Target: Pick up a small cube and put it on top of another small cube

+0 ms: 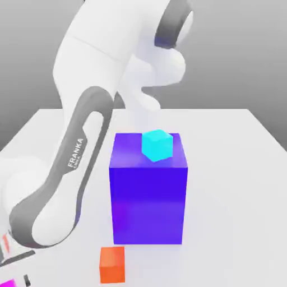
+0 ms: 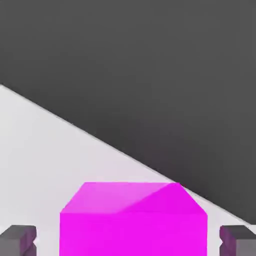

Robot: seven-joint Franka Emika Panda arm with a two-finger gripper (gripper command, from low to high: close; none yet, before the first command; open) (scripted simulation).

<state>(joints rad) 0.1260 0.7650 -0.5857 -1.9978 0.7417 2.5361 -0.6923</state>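
Note:
In the hand view the small magenta-pink cube (image 2: 133, 220) rests on the white table (image 2: 30, 150), close to the table's edge. My gripper (image 2: 127, 240) straddles it. One dark fingertip (image 2: 17, 239) stands on one side of the cube and the other fingertip (image 2: 238, 239) on the opposite side, each with a narrow strip of table showing between it and the cube. The jaws stand open around the cube, touching neither face.
A big blue-purple cube (image 1: 147, 190) stands mid-table with a small cyan cube (image 1: 156, 144) on top. A small orange cube (image 1: 112, 264) lies in front of it. The white arm (image 1: 84, 151) bends down along the exterior view's left.

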